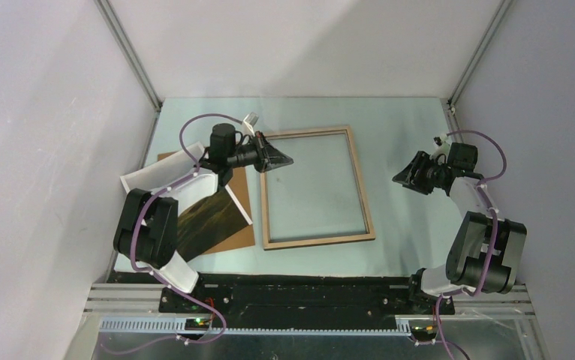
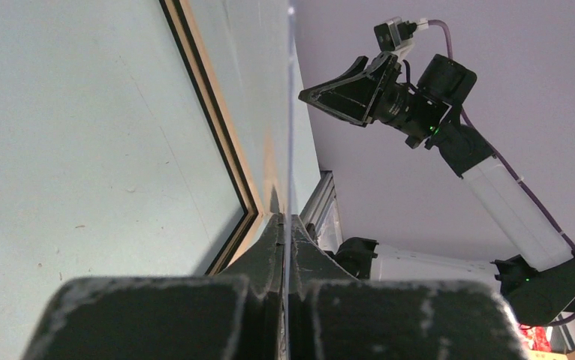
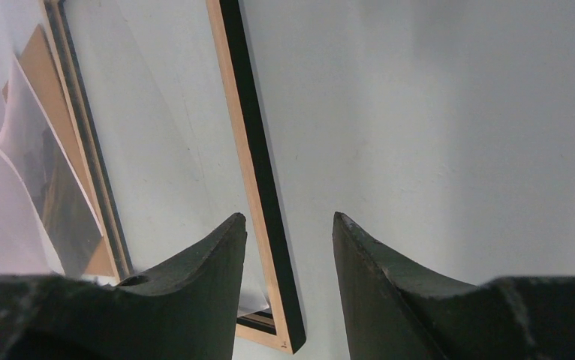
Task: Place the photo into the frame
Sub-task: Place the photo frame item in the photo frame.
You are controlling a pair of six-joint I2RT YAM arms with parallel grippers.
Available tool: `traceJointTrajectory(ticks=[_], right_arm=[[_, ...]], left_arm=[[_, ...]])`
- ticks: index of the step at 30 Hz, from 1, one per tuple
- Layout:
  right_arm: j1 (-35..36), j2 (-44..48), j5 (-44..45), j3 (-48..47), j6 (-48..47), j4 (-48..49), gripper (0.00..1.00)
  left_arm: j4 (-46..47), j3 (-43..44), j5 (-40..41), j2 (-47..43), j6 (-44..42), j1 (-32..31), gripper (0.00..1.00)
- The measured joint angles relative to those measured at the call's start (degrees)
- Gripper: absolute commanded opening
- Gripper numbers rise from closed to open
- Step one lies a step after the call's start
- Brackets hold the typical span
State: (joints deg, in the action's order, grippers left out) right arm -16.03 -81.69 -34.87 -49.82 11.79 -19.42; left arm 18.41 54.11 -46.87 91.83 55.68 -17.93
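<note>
The frame (image 1: 318,241) is laid flat in the middle of the table (image 1: 404,232), a little turned, with the light-wood side up. The photo (image 1: 209,221) is found near the left edge of the table, outside the frame, on the brown backing panel (image 1: 241,234). Its dark printed side is up, and its far part is curled so that the white back is shown. A part of it is hidden under the left arm.

The left arm is bent at the near left corner. Its forearm is stretched toward the far edge above the photo, and the wrist is turned to the right, so that the left gripper (image 1: 284,159) is held over the far left corner of the frame. In the left wrist view its fingers (image 2: 266,255) are seen pressed together on the edge of a thin clear pane (image 2: 290,112), which is seen edge-on there.

The right arm is folded at the right edge of the table, with the wrist turned to the left and tilted down. The right gripper (image 3: 290,217) is held above the bare table, between the right side of the frame and the right edge. Its fingers are apart and nothing is held between them.
</note>
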Motion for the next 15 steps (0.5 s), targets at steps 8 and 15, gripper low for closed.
traceJointTrajectory(ticks=[8, 15], right_arm=[[-0.2, -0.3, -0.1, 0.0, 0.0, 0.0, 0.50], [-0.5, -0.4, -0.2, 0.0, 0.0, 0.0, 0.50]], left_arm=[[-2.0, 0.0, 0.0, 0.0, -1.3, -0.2, 0.00], [-3.9, 0.0, 0.0, -0.8, -3.0, -0.3, 0.00]])
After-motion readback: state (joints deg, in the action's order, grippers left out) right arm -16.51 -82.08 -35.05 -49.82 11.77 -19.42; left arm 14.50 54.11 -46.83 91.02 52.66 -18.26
